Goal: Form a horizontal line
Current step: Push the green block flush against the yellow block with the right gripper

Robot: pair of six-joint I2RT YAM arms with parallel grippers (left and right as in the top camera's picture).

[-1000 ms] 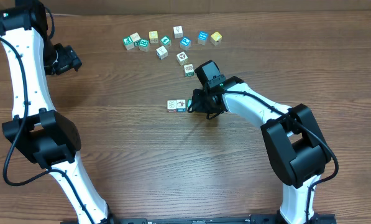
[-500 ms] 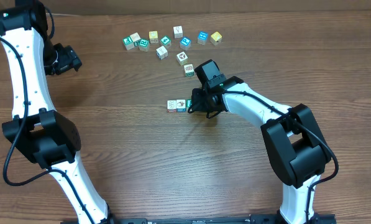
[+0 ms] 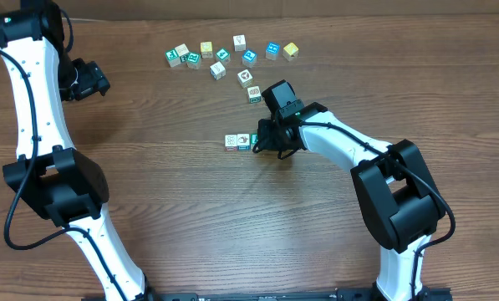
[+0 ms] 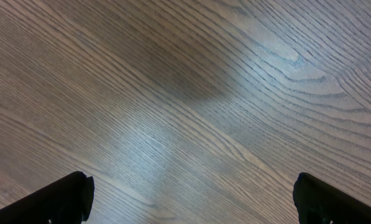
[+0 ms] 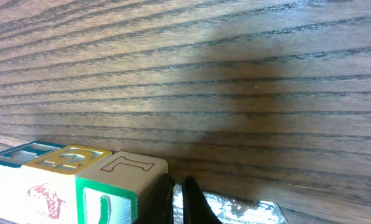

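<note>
Found the horizontal line (image 3: pixel 240 141) near the middle of the bench (image 3: pixel 190 209), a short row of three small cubes set edge to edge. Saw the right gripper (image 3: pixel 262 139) at the row's right end, with jaws pinched fully together on nothing, fingertips (image 5: pixel 196 205) low over the wood and just beside the end cube (image 5: pixel 126 177), seemingly touching it. Noted teal, yellow and green faces along that row through the right wrist view. Spotted the left gripper (image 3: pixel 93 81) toward the far left corner, with jaws spread wide over bare wood, holding nothing. Picked out a loose scatter of similar cubes (image 3: pixel 232 57) close to the far edge, with two more trailing toward the row.
</note>
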